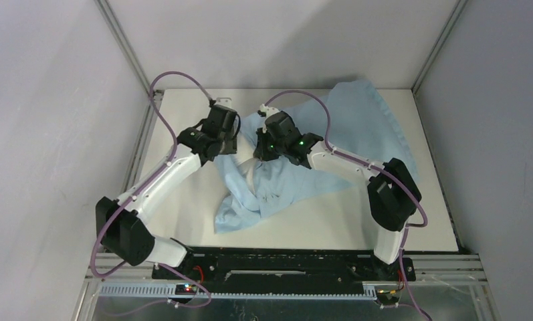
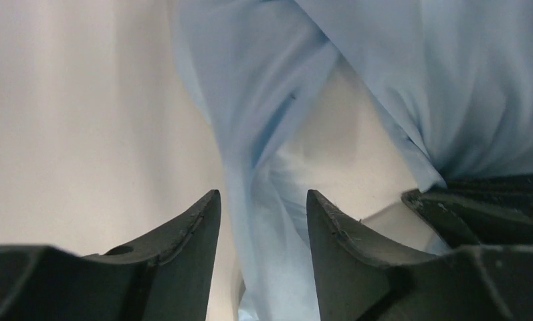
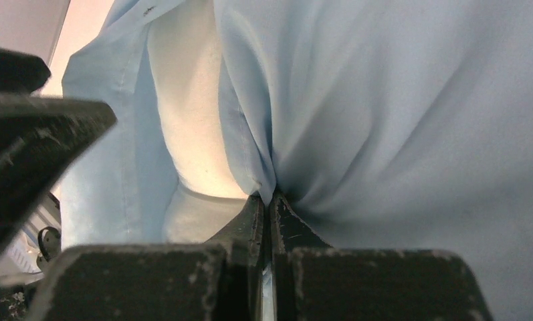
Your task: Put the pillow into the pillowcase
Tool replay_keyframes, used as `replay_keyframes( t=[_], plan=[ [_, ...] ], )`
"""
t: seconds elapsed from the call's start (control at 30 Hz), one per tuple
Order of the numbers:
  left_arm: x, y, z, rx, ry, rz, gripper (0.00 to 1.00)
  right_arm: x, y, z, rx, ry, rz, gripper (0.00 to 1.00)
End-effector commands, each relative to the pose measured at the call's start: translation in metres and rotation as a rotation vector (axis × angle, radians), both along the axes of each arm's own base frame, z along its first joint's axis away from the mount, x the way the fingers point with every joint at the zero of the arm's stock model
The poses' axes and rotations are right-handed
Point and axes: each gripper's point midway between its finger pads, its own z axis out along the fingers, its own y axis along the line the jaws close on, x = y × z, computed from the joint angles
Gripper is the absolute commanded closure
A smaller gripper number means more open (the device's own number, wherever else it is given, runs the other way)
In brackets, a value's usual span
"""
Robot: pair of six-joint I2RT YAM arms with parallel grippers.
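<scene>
The light blue pillowcase lies crumpled from the table's middle to the back right. A strip of the white pillow shows in its opening, and the rest is covered. My right gripper is shut on the pillowcase's edge and holds it up beside the pillow. My left gripper is open, and a hanging fold of the pillowcase lies between its fingers. White pillow fabric shows behind that fold. The two grippers are close together at the opening.
The white table has grey walls at the left, back and right. The right gripper's fingers show at the right of the left wrist view. The left gripper shows at the left of the right wrist view.
</scene>
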Motion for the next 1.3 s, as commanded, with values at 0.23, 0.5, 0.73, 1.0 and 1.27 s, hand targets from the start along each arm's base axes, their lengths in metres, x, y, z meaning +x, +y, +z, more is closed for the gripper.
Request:
replay_keyframes(
  t=[0.23, 0.5, 0.73, 1.0, 1.27],
  plan=[
    [0.005, 0.021, 0.0, 0.248, -0.002, 0.043, 0.45, -0.006, -0.009, -0.023, -0.032, 0.062, -0.01, 1.0],
    [0.043, 0.012, 0.058, 0.202, -0.113, 0.01, 0.92, -0.007, -0.011, -0.031, -0.048, 0.076, -0.011, 1.0],
    [0.024, -0.048, 0.143, 0.032, -0.261, -0.182, 1.0, -0.006, -0.007, -0.04, -0.048, 0.087, -0.009, 1.0],
    [0.005, -0.086, 0.076, -0.298, -0.113, -0.256, 1.0, -0.006, -0.006, -0.028, -0.03, 0.083, -0.008, 1.0],
    [0.031, -0.085, 0.002, -0.531, -0.004, -0.215, 1.0, -0.01, -0.016, 0.05, 0.041, -0.036, -0.021, 1.0]
  ],
)
